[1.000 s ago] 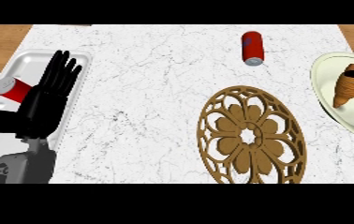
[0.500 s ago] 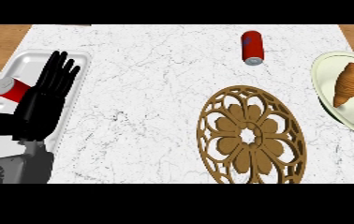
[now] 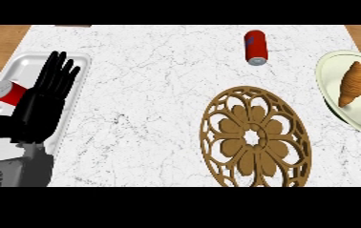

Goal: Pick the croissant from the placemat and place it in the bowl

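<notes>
Lying in the bowl (image 3: 327, 81), the croissant (image 3: 348, 84) sits right of the placemat (image 3: 276, 149).

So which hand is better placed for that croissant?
Likely the right: the croissant lies in the bowl at the right edge. The left hand rests open over the tray at far left, left of the placemat. The right hand is out of view.
</notes>
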Robot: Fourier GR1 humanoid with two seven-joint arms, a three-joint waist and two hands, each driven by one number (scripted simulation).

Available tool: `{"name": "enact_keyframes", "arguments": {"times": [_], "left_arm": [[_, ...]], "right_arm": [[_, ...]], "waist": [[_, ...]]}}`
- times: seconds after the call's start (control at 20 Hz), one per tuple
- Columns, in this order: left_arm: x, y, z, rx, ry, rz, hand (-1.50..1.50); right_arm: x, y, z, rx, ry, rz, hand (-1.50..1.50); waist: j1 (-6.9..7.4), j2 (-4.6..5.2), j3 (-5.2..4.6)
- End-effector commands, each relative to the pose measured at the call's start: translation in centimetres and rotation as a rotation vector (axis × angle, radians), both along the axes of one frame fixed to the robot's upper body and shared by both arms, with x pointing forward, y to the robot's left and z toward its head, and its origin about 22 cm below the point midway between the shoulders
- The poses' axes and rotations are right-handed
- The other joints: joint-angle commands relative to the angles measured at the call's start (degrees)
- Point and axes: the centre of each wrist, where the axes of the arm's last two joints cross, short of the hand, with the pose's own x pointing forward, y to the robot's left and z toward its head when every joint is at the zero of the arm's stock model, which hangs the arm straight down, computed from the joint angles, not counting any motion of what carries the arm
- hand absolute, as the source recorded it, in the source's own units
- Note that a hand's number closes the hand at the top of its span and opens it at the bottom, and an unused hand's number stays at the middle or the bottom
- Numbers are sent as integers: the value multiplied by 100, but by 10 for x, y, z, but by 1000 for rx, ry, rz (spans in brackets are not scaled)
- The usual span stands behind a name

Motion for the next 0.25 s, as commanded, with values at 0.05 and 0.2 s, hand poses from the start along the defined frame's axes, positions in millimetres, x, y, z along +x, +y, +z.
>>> {"name": "enact_keyframes", "arguments": {"times": [0.05,0.2], "left_arm": [[0,11,7,10,-13,21,0],[-3,8,-5,8,5,11,0]], "right_arm": [[-39,-18,-4,16,23,48,-150],[-43,-21,3,4,39,51,-150]], "waist": [[-100,-12,21],[-57,-1,20]]}}
